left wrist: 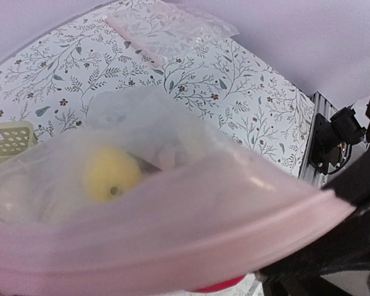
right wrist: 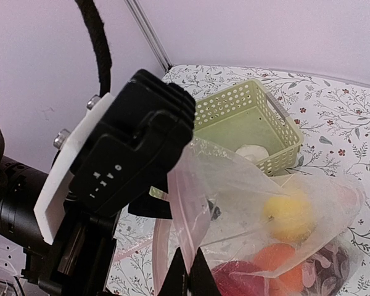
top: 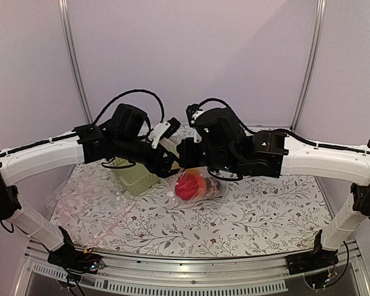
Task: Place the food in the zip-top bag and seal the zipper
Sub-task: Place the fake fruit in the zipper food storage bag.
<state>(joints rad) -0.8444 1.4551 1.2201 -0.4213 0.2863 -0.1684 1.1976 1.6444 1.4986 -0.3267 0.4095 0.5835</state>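
The zip-top bag [top: 200,185] hangs lifted between my two grippers over the middle of the table. Through it I see the red ball [right wrist: 234,279], the orange piece [right wrist: 276,258], the yellow piece [right wrist: 288,216] and the dark maroon piece [right wrist: 325,274]. The white piece [right wrist: 253,152] lies in the green basket. The green piece is out of view. My right gripper [right wrist: 186,274] is shut on the pink zipper strip [right wrist: 188,209]. My left gripper [top: 169,163] is at the bag's mouth. Its fingers are hidden behind the pink strip [left wrist: 172,246], which stretches taut across the left wrist view.
The light green lattice basket [top: 135,179] stands just left of the bag, under my left arm. A second clear bag with a pink strip [top: 86,197] lies flat at the left of the flowered table cloth [top: 265,209]. The metal table edge [top: 191,280] is in front.
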